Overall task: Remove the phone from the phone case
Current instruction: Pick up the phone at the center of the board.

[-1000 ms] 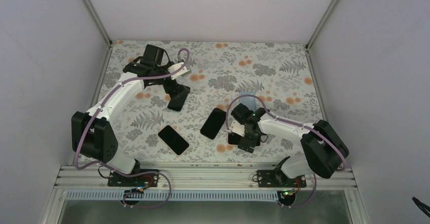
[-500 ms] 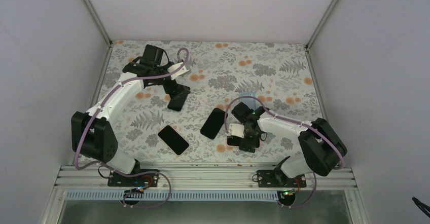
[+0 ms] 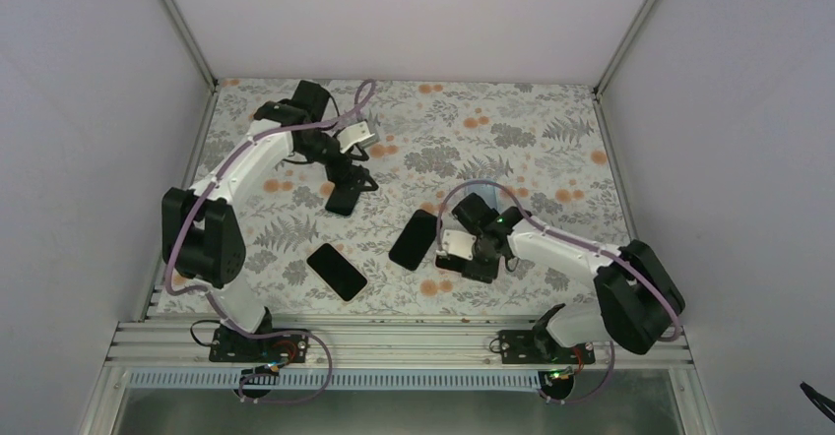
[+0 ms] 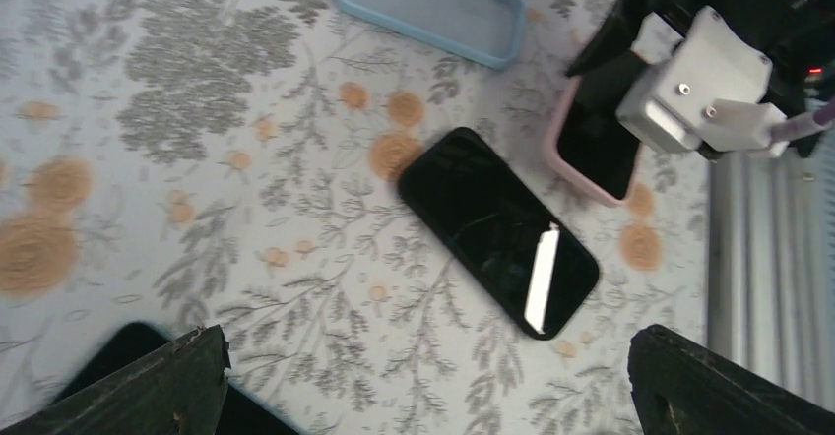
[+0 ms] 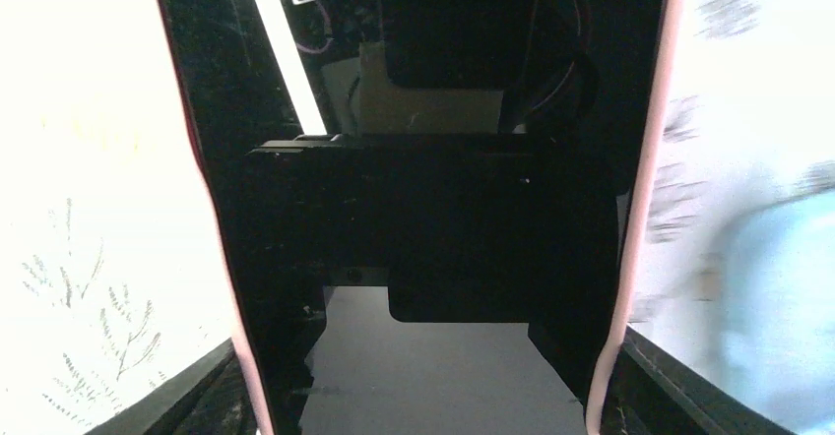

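- Floral surface (image 3: 551,130) carries pink-cased phone (image 4: 594,145) near right, beneath right tool (image 3: 475,260).
- Fingers of right tool straddle phone edges, clamping it.
- On far left, left tool (image 4: 423,396) stands fully apart, empty.

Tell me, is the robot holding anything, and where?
The left end effector is open, holding nothing. The right end effector straddles the long edges of the pink-cased phone and grips it.
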Controlling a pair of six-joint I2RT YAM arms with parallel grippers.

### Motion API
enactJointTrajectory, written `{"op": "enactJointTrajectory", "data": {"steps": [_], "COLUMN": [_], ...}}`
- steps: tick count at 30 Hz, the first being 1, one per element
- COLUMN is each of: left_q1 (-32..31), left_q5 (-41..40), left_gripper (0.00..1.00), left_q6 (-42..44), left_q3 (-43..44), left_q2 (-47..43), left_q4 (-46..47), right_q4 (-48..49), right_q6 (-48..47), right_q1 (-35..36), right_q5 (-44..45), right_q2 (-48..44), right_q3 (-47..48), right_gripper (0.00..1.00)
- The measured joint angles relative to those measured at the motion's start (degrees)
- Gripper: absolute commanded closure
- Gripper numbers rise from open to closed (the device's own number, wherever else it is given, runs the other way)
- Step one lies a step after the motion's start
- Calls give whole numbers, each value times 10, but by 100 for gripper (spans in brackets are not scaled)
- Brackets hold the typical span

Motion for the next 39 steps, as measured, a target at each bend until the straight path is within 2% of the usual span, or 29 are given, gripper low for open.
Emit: {"op": "enactJointTrajectory", "data": {"steps": [4, 11, 16, 19, 23, 26, 28, 30, 32, 35, 36, 39], "left_q1": [-7, -16, -16, -16, -17, -18, -18, -18, -18, -21, -21, -21], "left_q5": [34, 97, 134, 149, 165, 170, 173, 177, 189, 195, 196, 193], "left_gripper": [0, 0, 1, 5, 16, 34, 51, 76, 95, 98, 98, 98], "left_q6": [5, -8, -32, -43, -56, -64, -66, -68, -64, -53, -49, -31], "left_q3": [49, 105, 155, 171, 179, 182, 183, 184, 188, 194, 195, 195], "left_q2": [44, 124, 156, 163, 170, 180, 189, 196, 202, 203, 203, 203], "left_q4": [-61, -133, -155, -162, -174, -184, -189, -196, -207, -217, -217, -219], "right_q4": [11, 92, 134, 149, 173, 191, 199, 204, 203, 201, 197, 168], "right_q6": [14, 30, 34, 34, 34, 34, 34, 34, 34, 38, 40, 43], "right_q1": [2, 18, 42, 55, 66, 73, 77, 81, 85, 88, 88, 87], "right_q5": [20, 65, 87, 96, 115, 128, 136, 139, 146, 155, 154, 117], "right_q2": [-29, -35, 13, 34, 48, 48, 48, 48, 49, 53, 53, 53], "right_q3": [55, 158, 210, 220, 222, 225, 229, 235, 235, 236, 237, 256], "right_gripper": [46, 45, 45, 45, 47, 47, 47, 46, 37, 6, 1, 0]}}
